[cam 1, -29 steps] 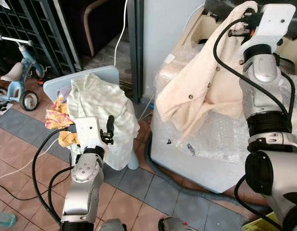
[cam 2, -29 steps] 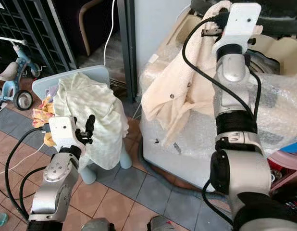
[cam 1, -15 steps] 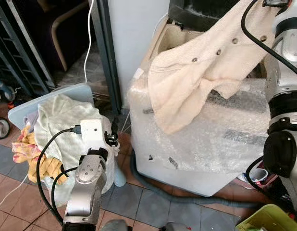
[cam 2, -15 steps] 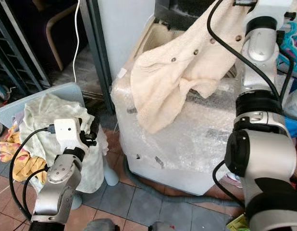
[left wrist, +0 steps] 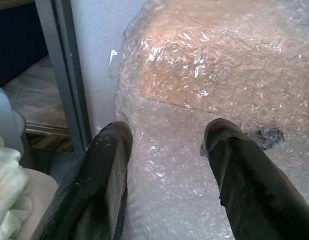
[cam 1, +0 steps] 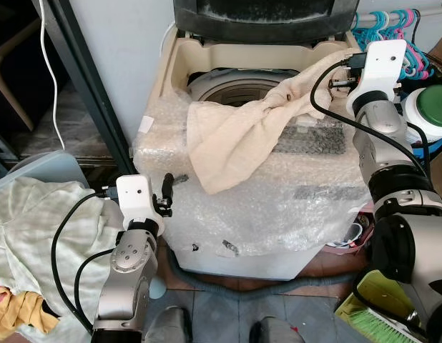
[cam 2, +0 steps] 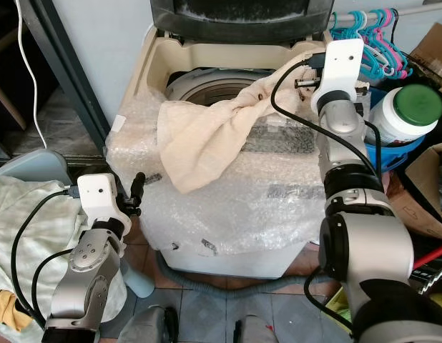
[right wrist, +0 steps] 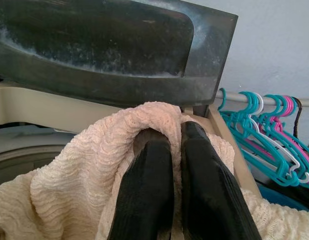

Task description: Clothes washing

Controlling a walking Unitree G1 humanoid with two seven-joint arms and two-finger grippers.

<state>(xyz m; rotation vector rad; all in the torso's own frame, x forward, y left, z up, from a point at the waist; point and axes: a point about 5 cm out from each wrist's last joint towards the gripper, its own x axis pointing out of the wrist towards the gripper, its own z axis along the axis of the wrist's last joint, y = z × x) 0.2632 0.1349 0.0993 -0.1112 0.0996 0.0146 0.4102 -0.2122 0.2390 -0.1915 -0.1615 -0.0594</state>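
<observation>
Lowered right end effector (right wrist: pixel 173 150) pinches cream garment (cam 1: pixel 235 139) over washer (cam 1: pixel 278 207).

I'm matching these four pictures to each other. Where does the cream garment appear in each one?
Left eye: cream garment draped over the washer's front rim.
Right eye: cream garment, same place.
Left wrist: not in view.
Right wrist: wrapped around the right gripper.
Shared landmark: washing machine.

The cream garment (cam 1: pixel 239 132) hides part of the washer drum (cam 1: pixel 228 82).
</observation>
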